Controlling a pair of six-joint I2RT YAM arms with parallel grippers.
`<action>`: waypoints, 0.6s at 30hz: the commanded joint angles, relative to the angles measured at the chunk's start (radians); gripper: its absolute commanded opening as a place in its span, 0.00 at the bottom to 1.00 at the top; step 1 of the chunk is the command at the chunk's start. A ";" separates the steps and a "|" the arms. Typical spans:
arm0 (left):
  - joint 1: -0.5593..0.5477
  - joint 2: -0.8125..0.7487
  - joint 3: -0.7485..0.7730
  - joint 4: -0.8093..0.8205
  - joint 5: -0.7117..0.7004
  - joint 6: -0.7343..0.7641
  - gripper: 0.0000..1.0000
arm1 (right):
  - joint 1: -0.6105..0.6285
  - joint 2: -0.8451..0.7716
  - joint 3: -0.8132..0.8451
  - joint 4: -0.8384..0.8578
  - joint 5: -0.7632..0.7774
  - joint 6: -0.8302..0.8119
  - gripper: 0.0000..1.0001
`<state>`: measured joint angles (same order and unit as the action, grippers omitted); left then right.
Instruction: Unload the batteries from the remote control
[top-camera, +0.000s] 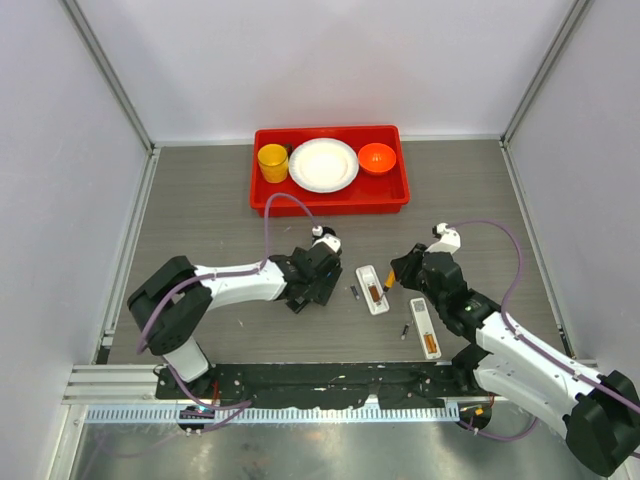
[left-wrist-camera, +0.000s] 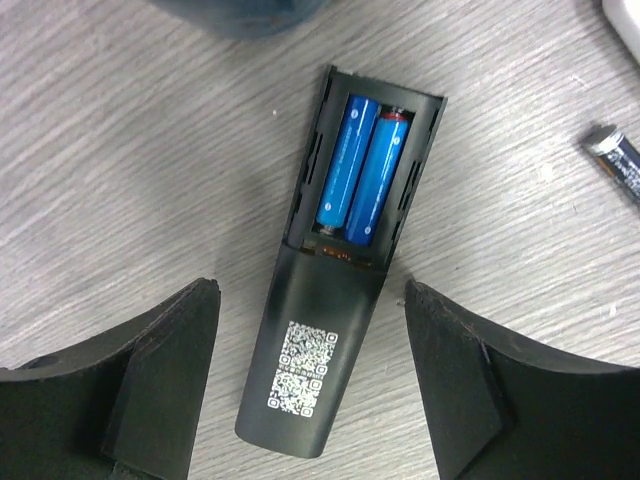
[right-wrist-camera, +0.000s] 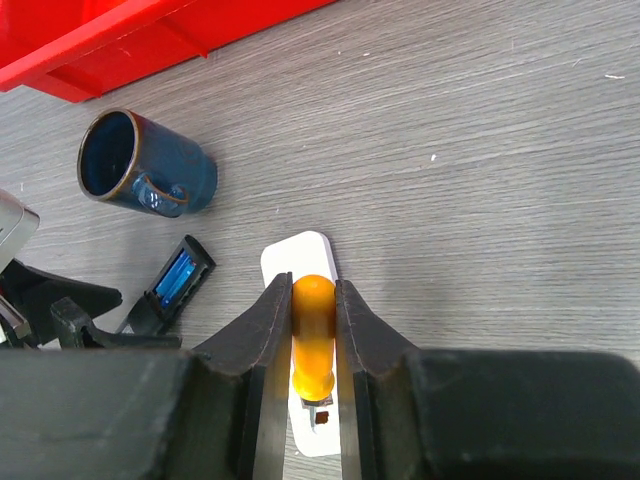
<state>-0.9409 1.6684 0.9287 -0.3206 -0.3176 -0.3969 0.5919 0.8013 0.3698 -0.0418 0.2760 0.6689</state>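
Note:
A black remote control (left-wrist-camera: 310, 340) lies back-up on the table with its battery bay uncovered. Two bright blue batteries (left-wrist-camera: 360, 170) sit side by side in the bay. My left gripper (left-wrist-camera: 311, 295) stands open around the remote's lower end, and both fingers (left-wrist-camera: 150, 380) are clear of its sides. A loose dark battery (left-wrist-camera: 620, 160) lies on the table to the right. My right gripper (right-wrist-camera: 313, 290) is shut on an orange-handled screwdriver (right-wrist-camera: 312, 340) just above a white remote (right-wrist-camera: 300, 250). In the top view the left gripper (top-camera: 315, 275) and right gripper (top-camera: 405, 272) flank that white remote (top-camera: 372, 290).
A dark blue mug (right-wrist-camera: 140, 165) stands upright near the black remote. A red tray (top-camera: 390, 195) at the back holds a yellow cup (top-camera: 272, 162), a white plate (top-camera: 323, 164) and an orange bowl (top-camera: 377, 157). A second white remote (top-camera: 425, 328) and another small dark battery (top-camera: 405, 330) lie near the front.

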 joint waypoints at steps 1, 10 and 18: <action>-0.001 -0.039 -0.062 -0.029 0.052 -0.051 0.77 | -0.001 -0.008 0.040 0.065 -0.003 -0.008 0.01; -0.002 -0.010 -0.076 -0.012 0.106 -0.034 0.59 | -0.001 -0.045 0.046 0.065 -0.006 -0.015 0.01; -0.004 0.066 -0.022 -0.005 0.135 -0.003 0.38 | -0.001 -0.099 0.043 0.048 0.003 -0.020 0.01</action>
<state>-0.9405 1.6485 0.8932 -0.2989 -0.2329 -0.4282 0.5919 0.7399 0.3706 -0.0319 0.2668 0.6628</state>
